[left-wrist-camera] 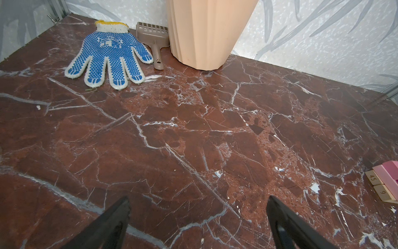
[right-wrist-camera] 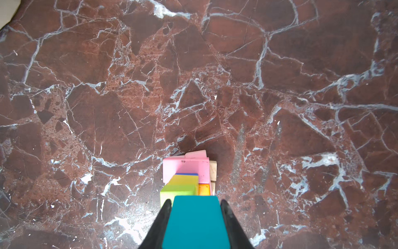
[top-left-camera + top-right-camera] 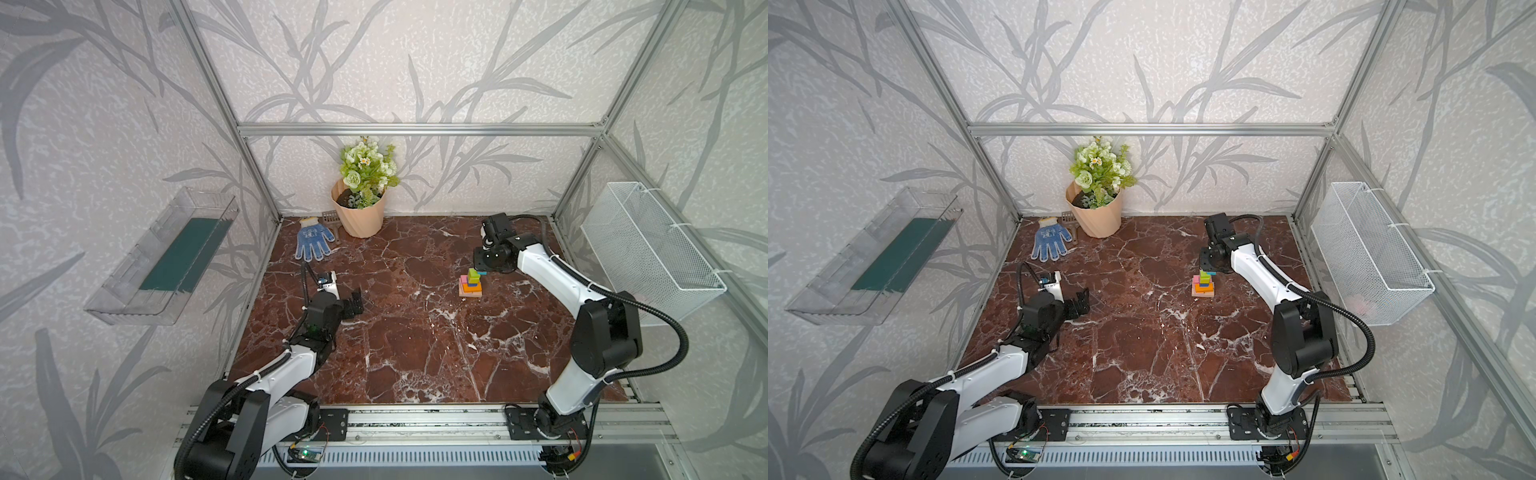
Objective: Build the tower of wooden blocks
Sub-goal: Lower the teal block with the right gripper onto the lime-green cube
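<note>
Right wrist view: right pincer [image 2: 196,201] clamps the teal block [image 2: 196,224] at the top of the tower [image 3: 470,286], right of centre in both top views. Likely the capping step. Next: set it level on the lime cube [image 2: 178,190], then release gently. Left pincer [image 1: 198,199] gapes wide, empty, centre-left.

At the bottom centre of the frame, two black fingers [image 2: 158,226] clamp a teal block [image 2: 195,222], one on each side. Just above it in the frame stands the tower [image 2: 200,168]. It shows a lime cube [image 2: 177,190], a yellow block [image 2: 185,180], a thin blue edge [image 2: 186,173] and an orange piece [image 2: 204,189] to the right. These sit over pink blocks [image 2: 170,170], with plain wood [image 2: 213,170] at the right edge. Whether the teal block touches the cube cannot be told. Red-brown, white-veined worktop [image 2: 129,86] fills the rest.
</note>
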